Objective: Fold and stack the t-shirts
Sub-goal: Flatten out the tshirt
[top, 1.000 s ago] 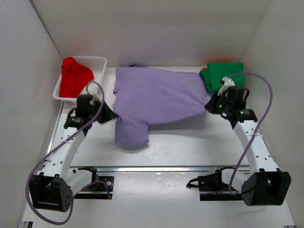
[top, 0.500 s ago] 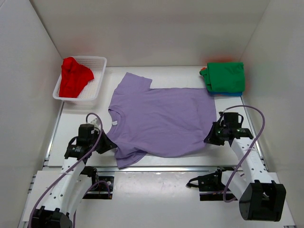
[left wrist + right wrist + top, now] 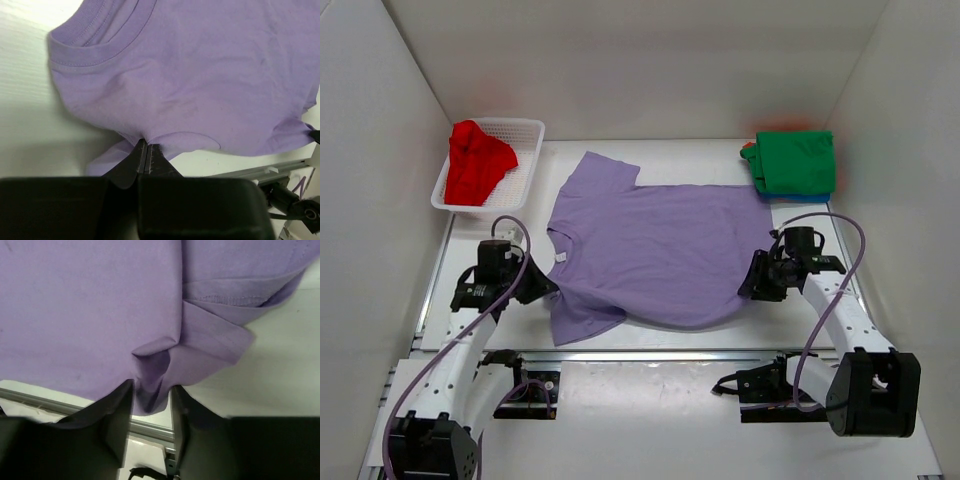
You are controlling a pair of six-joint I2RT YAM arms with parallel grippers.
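A lavender t-shirt lies spread flat on the table, collar to the left. My left gripper is shut on the shirt's near shoulder edge; in the left wrist view the cloth puckers into the closed tips of the gripper. My right gripper is at the shirt's near right hem corner. In the right wrist view its jaws stand apart with a loose fold of the lavender cloth between them. A red t-shirt lies in the basket. A folded green t-shirt tops a stack at the far right.
The white mesh basket stands at the far left corner. A blue edge shows under the green shirt, with some orange behind it. White walls close in the table on three sides. A metal rail runs along the near edge.
The lavender shirt was held stretched near the far side, then pulled toward the near edge and laid flat. Both grippers came nearer, then shifted slightly back.
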